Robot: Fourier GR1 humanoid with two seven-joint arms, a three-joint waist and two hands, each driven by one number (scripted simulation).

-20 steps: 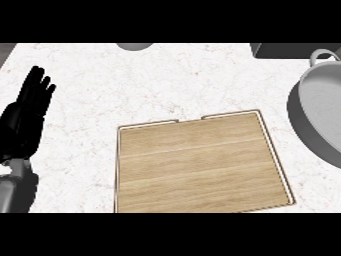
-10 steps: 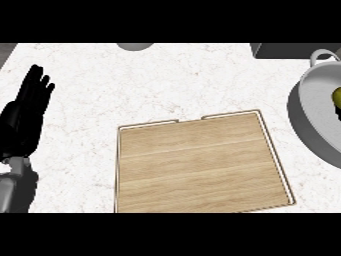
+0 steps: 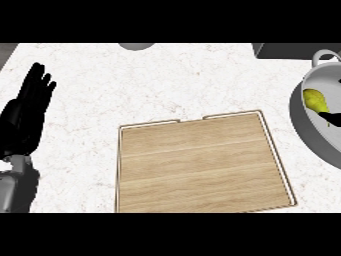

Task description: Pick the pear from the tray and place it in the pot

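Lying in the round pot (image 3: 306,127): smooth yellow pear (image 3: 317,101) (tray (image 3: 200,165) wooden).

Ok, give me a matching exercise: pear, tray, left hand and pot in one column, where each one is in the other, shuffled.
Things:
1. pear
2. tray
3. left hand
4. pot

Places:
A. at the view's left edge, open, fingers up
B. at the right edge of the counter
C. inside the pot, just left of the right hand's fingers
D. middle of the counter, nothing on it

Pairs: 1-C, 2-D, 3-A, 4-B
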